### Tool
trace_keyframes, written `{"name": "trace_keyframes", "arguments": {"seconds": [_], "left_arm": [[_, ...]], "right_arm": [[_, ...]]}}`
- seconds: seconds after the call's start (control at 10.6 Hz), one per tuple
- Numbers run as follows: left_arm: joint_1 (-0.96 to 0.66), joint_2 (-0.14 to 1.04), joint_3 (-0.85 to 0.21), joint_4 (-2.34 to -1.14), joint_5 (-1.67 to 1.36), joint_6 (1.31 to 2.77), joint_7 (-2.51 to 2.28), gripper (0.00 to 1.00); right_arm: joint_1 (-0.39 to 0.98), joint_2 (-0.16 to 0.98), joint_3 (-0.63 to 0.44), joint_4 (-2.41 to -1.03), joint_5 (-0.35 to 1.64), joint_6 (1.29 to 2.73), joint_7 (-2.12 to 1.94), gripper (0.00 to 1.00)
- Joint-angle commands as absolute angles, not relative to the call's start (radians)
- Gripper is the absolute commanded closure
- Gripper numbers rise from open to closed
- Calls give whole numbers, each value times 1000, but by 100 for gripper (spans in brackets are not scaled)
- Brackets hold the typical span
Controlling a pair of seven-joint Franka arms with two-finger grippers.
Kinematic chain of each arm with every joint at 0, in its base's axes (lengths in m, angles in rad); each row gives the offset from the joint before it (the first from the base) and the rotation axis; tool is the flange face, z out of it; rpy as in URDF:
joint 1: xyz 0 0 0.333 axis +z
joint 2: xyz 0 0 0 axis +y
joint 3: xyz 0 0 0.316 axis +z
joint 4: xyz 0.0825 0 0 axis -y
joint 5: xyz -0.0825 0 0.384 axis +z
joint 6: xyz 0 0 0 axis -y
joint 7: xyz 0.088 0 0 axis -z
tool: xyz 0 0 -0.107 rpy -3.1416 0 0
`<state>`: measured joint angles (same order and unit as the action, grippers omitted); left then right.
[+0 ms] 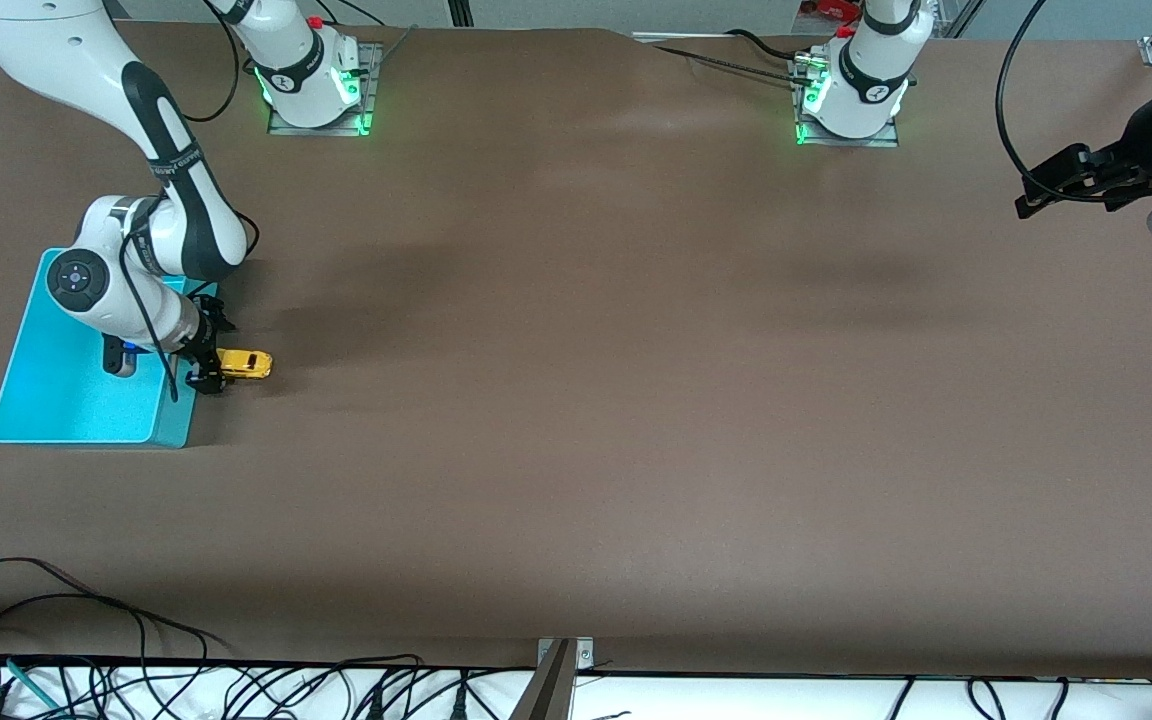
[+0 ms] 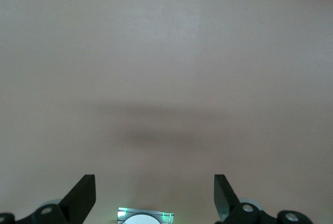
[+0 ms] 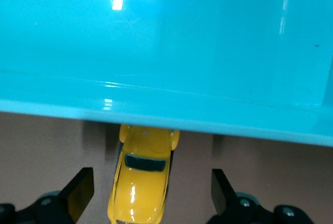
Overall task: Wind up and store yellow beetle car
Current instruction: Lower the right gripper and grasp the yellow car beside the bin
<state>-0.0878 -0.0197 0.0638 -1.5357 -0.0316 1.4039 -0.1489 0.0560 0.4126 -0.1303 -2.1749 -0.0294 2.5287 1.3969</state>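
Your right end effector (image 1: 204,368) sat low at the right arm's end of the bench (image 1: 576,400), at the edge of the turquoise bin (image 1: 66,400). Its fingers (image 3: 80,190) stood wide apart, one on each side of the yellow beetle car (image 1: 244,364), and neither finger touched the body in the right wrist view. The car (image 3: 141,174) rested on the bench just beside the bin's wall (image 3: 166,115), one end tucked under the bin's rim; whether it touched the wall could not be told. In the front view the car lay lengthwise, pointing away from the bin toward the middle of the bench.

Your left end effector (image 1: 1036,195) waited in the air over the left arm's end of the bench, well apart from the car. Its fingers (image 2: 83,195) were spread open with nothing between them, only bare bench surface (image 2: 166,78) below.
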Motion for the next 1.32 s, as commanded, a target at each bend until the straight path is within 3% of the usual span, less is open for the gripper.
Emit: {"name": "trace_keyframes", "arguments": {"seconds": [0.0, 0.19, 0.28, 0.56, 0.85, 0.94, 1.22], "left_arm": [[-92, -3, 71, -1500, -49, 1387, -161, 0], [-92, -5, 71, -1500, -49, 1387, -161, 0], [-92, -3, 71, -1500, -49, 1387, -161, 0], [-92, -5, 71, -1500, -49, 1385, -161, 0], [-92, -3, 72, -1500, -49, 1385, -161, 0], [-92, -3, 72, -1500, -48, 1385, -161, 0], [-92, -5, 72, -1500, -48, 1385, -161, 0]], "right_arm": [[60, 443, -129, -2186, -43, 2565, 1451, 34], [71, 445, -127, -2175, -43, 2562, 1479, 83], [74, 442, -126, -2166, -43, 2557, 1509, 99], [101, 414, -129, -2125, -46, 2480, 1526, 100], [123, 410, -129, -1895, -49, 2144, 1523, 99], [124, 408, -129, -1838, -64, 2067, 1514, 94], [114, 407, -135, -1686, -84, 1862, 1290, 94]]}}
